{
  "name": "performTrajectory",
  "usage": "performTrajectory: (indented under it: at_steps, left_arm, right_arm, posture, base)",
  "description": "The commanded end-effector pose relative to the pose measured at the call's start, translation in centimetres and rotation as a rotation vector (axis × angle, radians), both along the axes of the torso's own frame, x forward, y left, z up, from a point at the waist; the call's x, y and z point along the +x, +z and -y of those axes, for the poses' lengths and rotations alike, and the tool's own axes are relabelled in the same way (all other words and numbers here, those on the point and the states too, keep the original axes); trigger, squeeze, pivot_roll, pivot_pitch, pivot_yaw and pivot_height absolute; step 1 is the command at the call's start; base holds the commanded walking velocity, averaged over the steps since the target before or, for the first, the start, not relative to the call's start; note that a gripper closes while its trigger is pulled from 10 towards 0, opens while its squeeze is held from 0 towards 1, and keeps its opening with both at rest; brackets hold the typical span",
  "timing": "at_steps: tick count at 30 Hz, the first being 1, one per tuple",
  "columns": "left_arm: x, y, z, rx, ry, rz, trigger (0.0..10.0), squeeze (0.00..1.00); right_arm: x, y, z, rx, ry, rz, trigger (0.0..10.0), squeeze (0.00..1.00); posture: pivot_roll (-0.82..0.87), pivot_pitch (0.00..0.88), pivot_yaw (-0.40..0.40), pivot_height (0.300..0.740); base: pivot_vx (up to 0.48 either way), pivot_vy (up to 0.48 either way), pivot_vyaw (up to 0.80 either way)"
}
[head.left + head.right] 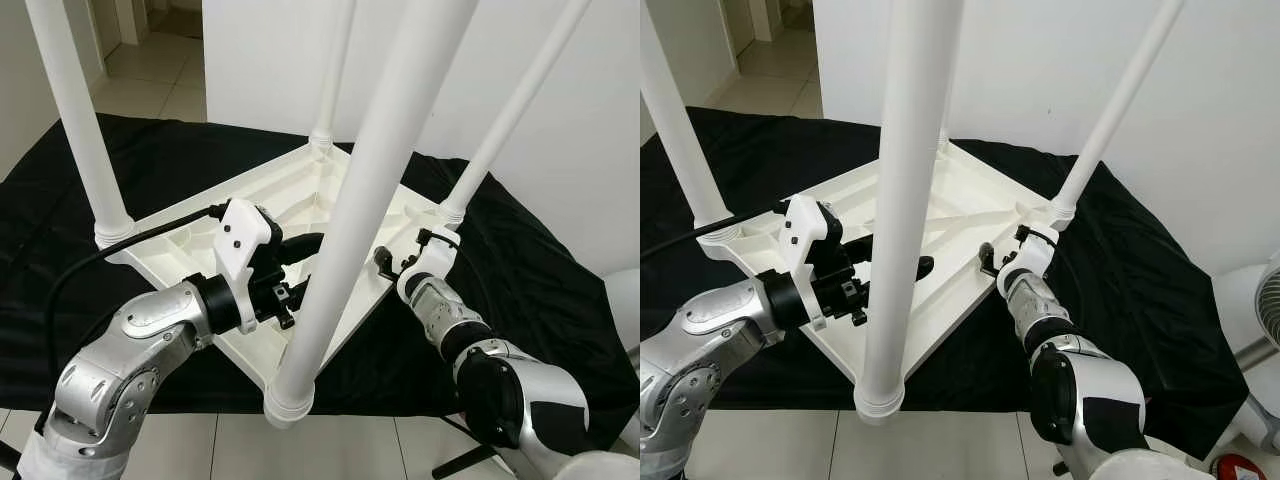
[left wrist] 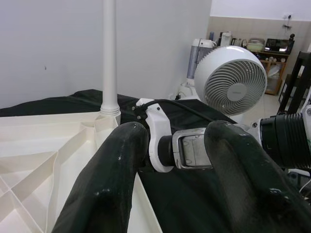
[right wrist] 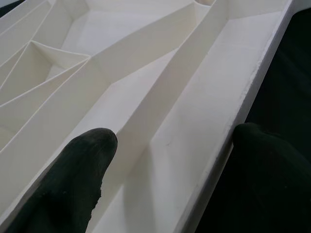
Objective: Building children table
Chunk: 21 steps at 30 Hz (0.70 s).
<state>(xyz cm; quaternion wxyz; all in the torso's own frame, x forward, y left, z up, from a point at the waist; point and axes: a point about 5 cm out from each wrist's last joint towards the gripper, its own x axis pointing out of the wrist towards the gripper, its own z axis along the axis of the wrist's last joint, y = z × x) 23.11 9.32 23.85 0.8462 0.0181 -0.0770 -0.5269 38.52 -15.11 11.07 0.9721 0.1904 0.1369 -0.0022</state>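
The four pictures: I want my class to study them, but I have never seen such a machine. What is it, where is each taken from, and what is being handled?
A humanoid robot with two silver arms. The two wide pictures come from its head; the close ones from cameras on its wrists. An upturned white table top lies on a black cloth, four white legs standing up from its corners. The left gripper is open beside the nearest leg. The right gripper is open astride the top's edge. A white fan stands behind.

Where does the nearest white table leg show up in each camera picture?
Left eye view: nearest leg, centre, rising from the tabletop's near corner.
Right eye view: nearest leg, left of centre.
Left wrist view: not in it.
Right wrist view: not in it.
Shared landmark: the ribbed white tabletop, upside down on the black cloth.
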Motion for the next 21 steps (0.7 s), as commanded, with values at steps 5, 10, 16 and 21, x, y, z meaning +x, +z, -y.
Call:
performTrajectory:
  at_steps: [5, 10, 16, 21]
  left_arm:
    - [-0.9, 0.6, 1.2, -0.006, -0.089, 0.012, 10.0, 0.0]
    - [-1.1, 0.6, 1.4, -0.006, -0.104, 0.011, 10.0, 0.0]
    - [-1.1, 0.7, 1.5, -0.007, -0.105, 0.005, 10.0, 0.0]
    - [-1.1, 0.7, 1.6, -0.009, -0.107, 0.008, 10.0, 0.0]
  right_arm:
    - [0.2, 0.5, -2.3, -0.067, 0.167, 0.025, 10.0, 0.0]
    - [-0.1, 0.2, -3.5, -0.196, 0.323, 0.036, 10.0, 0.0]
    - [-0.4, -0.3, -3.8, -0.255, 0.395, 0.038, 10.0, 0.0]
    - [-0.8, -0.7, -3.9, -0.283, 0.453, 0.046, 10.0, 0.0]
  posture:
    - [0.07, 0.0, -0.121, 0.74]
    - [0.06, 0.0, -0.119, 0.74]
    - [0.06, 0.0, -0.117, 0.74]
    - [0.05, 0.0, -0.116, 0.74]
  base:
    - [0.0, 0.0, 0.0]
    - [0.0, 0.0, 0.0]
    - [0.0, 0.0, 0.0]
    - [0.0, 0.0, 0.0]
